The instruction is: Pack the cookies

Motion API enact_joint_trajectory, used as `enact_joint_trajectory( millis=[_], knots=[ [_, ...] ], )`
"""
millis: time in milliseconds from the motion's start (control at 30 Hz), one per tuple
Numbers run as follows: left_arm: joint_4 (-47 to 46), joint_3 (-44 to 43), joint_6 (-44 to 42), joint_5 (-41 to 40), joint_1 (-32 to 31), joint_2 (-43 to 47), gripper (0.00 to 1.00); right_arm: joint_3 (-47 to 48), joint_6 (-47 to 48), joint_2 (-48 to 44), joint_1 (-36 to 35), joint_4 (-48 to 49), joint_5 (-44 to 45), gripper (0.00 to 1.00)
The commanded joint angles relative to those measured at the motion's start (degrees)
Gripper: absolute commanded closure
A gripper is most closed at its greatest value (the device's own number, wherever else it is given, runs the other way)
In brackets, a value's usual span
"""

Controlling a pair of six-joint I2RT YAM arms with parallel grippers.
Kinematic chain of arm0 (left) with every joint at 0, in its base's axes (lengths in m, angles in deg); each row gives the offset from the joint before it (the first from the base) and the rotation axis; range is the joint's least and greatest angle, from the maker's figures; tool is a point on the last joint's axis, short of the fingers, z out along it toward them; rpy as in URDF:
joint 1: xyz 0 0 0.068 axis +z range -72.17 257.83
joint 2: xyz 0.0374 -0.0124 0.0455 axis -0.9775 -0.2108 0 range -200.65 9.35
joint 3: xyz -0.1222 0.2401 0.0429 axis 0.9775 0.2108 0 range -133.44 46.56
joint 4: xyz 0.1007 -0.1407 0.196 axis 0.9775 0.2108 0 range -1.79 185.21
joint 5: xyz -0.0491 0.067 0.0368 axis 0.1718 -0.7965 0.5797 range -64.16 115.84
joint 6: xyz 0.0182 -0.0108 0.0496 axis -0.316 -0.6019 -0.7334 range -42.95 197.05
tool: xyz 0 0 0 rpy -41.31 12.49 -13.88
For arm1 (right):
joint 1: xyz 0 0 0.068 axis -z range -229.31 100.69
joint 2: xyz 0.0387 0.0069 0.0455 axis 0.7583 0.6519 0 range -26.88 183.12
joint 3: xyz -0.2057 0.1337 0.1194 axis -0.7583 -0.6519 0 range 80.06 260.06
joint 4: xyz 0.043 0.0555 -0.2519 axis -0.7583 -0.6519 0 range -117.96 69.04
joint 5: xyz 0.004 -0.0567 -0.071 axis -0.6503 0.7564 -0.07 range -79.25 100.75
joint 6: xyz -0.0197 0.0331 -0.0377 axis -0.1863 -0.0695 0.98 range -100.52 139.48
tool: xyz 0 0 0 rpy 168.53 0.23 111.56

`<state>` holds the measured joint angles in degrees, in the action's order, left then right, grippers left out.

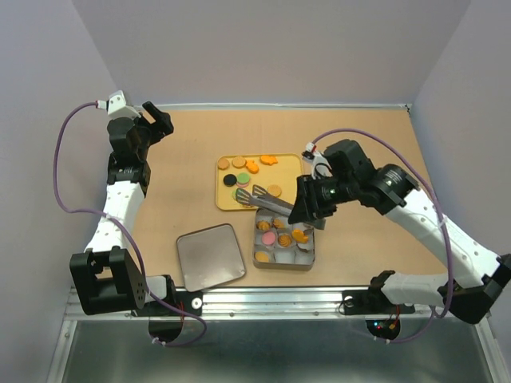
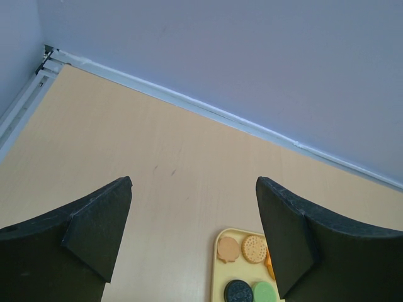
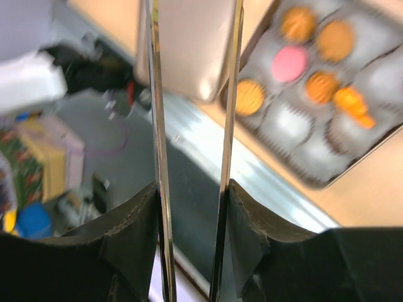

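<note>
1. The right fingers are clenched on metal tongs, tips over the yellow tray; the left fingers are spread, empty.
2. The cookies lie on the tray, with others in the tin.
3. Straddle one cookie, squeeze gently, lift level.

Pale lavender walls enclose a tan table, a metal rail along its near edge.

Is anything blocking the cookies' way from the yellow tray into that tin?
Nothing visible blocks the cookies. The open tin sits beside the tray, its lid lies off to the side; only the tongs in the right gripper hang over them.
</note>
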<state>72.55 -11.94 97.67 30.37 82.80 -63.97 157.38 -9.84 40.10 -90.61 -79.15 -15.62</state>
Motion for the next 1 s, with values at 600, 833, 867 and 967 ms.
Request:
enact_joint_trajectory(
  millis=[600, 833, 867, 967],
  knots=[
    [-2.8, 0.1, 0.0, 1.6, 0.2, 2.0, 0.09, 30.5, 4.9, 40.0, 0.1, 9.8, 29.5, 0.55],
    [-2.8, 0.2, 0.1, 1.7, 0.2, 2.1, 0.10, 36.4, 6.3, 47.1, 0.1, 10.1, 29.2, 0.55],
    [-2.9, 0.2, 0.2, 1.7, 0.2, 2.1, 0.10, 36.9, 6.6, 47.7, 0.0, 10.1, 28.8, 0.55],
    [-3.0, 0.2, 0.4, 2.2, 0.1, 2.0, 0.10, 38.3, 6.8, 50.0, 0.1, 10.0, 28.0, 0.55]
  ],
)
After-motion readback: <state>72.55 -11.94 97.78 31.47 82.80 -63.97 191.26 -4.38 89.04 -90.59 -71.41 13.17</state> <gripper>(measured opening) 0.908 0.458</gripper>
